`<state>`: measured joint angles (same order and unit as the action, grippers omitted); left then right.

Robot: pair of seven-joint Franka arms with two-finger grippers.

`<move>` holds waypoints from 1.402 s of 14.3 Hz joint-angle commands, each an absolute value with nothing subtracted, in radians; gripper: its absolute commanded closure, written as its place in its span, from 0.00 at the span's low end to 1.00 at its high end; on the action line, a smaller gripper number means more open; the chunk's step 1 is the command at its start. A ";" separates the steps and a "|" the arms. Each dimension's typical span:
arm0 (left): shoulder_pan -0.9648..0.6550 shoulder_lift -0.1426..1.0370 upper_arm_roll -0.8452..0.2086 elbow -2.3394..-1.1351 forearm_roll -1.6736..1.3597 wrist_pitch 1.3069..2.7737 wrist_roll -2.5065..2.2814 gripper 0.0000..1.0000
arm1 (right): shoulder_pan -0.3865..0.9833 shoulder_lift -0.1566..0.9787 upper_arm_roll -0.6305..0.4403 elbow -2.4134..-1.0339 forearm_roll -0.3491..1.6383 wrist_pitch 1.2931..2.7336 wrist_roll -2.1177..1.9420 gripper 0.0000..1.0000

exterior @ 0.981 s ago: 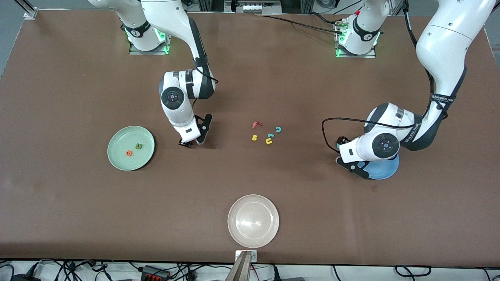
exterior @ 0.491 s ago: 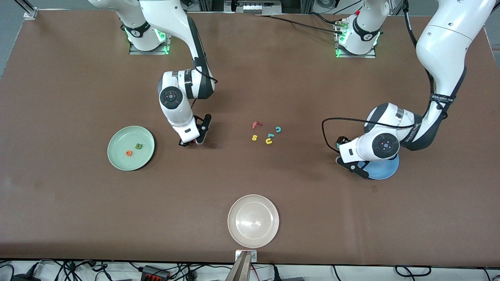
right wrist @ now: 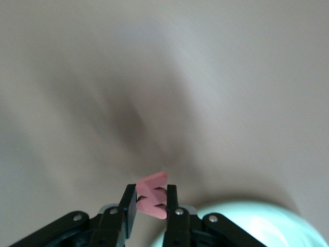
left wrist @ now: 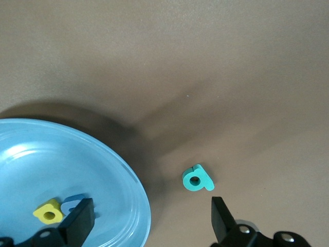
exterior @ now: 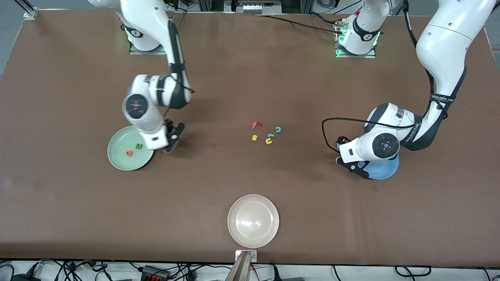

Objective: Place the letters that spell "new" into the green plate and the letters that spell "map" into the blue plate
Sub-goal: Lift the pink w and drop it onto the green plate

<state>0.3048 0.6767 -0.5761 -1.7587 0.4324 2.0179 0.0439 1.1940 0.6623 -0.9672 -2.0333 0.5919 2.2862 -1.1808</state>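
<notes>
Right wrist view shows the right tool gripping the pink w beside the green plate, needing release above it, while the left tool waits open between blue plate and teal p.

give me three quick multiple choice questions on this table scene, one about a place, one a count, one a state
1. Where is the teal p?
A. in the blue plate
B. on the table beside the blue plate
C. in the cream plate

2. How many letters lie in the green plate?
A. one
B. two
C. four

3. What is the right gripper doing?
A. shut on the pink w
B. open and empty
C. holding a plate

Answers: 1 B, the p sits just outside the blue plate rim. 2 B, only the green n and orange e. 3 A, the fingers pinch the pink w.
</notes>
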 commanded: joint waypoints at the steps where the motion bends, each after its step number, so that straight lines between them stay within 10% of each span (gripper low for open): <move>1: 0.318 0.658 -0.588 -1.773 0.459 2.008 0.054 0.00 | 1.184 0.635 -1.099 -2.037 0.612 2.188 -1.194 0.77; 20: 0.327 0.657 -0.592 -1.773 0.459 2.008 0.055 0.00 | 0.822 0.699 -0.907 -1.980 0.618 2.186 -1.212 0.77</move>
